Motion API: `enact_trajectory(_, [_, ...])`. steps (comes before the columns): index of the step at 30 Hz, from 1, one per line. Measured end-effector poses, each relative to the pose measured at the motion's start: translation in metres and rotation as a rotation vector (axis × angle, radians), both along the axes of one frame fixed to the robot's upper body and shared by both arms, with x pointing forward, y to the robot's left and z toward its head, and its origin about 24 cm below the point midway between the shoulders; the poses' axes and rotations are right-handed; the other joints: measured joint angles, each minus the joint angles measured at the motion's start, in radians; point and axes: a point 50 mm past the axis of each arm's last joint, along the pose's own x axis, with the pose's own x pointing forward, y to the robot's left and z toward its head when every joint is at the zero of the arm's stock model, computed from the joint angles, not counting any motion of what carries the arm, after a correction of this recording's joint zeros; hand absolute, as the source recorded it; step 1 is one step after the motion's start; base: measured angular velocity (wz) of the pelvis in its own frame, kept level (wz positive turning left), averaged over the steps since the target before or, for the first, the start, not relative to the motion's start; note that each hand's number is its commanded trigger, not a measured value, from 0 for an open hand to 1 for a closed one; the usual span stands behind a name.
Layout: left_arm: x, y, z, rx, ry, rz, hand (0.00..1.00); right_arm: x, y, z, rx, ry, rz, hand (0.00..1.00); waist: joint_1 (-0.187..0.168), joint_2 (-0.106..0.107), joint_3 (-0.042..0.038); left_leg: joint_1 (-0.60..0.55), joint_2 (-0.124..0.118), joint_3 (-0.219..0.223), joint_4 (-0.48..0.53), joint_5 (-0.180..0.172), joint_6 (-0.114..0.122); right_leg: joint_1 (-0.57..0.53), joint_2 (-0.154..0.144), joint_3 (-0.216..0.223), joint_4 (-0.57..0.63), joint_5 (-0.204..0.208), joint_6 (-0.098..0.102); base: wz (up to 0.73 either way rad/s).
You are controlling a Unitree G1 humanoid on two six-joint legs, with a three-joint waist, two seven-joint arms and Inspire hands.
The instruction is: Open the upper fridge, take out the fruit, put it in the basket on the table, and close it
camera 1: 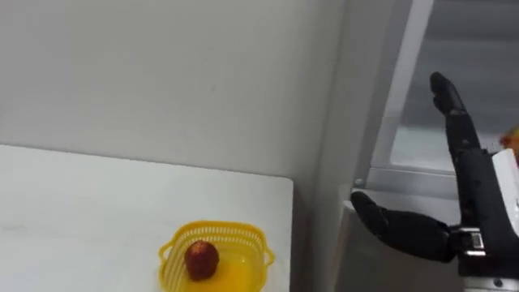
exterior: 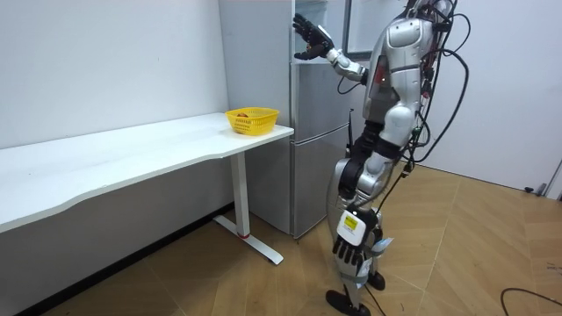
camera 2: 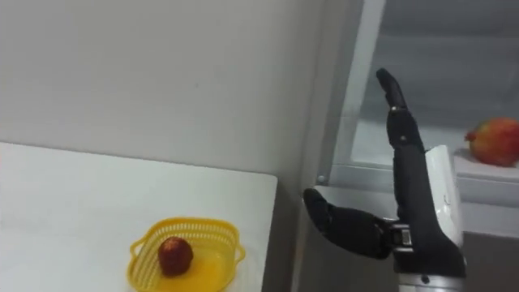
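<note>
— Fruit (camera 2: 495,139), red and yellow: where is it?
— On the upper fridge shelf (camera 2: 495,177), right of the raised right hand (camera 2: 422,215), not touching it.
— That hand?
— Fingers straight, thumb spread leftward, holding nothing. The left hand (exterior: 349,250) hangs low; its state I cannot tell.
— Lower left?
— A yellow basket (camera 2: 188,243).

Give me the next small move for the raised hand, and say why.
Probably move the right hand rightward and deeper into the open fridge, toward the red fruit on its shelf. The hand is open, holds nothing, and stands left of the fruit, apart from it.
</note>
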Motion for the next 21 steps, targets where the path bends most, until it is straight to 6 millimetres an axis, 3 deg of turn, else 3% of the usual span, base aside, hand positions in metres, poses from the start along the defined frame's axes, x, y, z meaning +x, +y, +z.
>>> enact_trajectory(11, [0.011,-0.015,-0.004,-0.032,-0.044,-0.004,0.00,-0.011,-0.013,0.000,0.085,-0.006,-0.042,0.00,-0.086,0.025,0.0019,0.010,0.009,0.054,-0.020,-0.002,-0.001,-0.022,0.011,0.054,-0.001,0.002,-0.002,-0.16])
enact_trajectory(21, [0.018,-0.024,-0.006,-0.057,-0.056,-0.055,0.00,-0.012,-0.016,-0.002,0.108,0.003,-0.058,0.00,-0.113,0.025,0.0006,0.008,0.012,0.072,-0.033,-0.001,-0.001,-0.037,0.015,0.069,0.000,0.002,-0.003,-0.06])
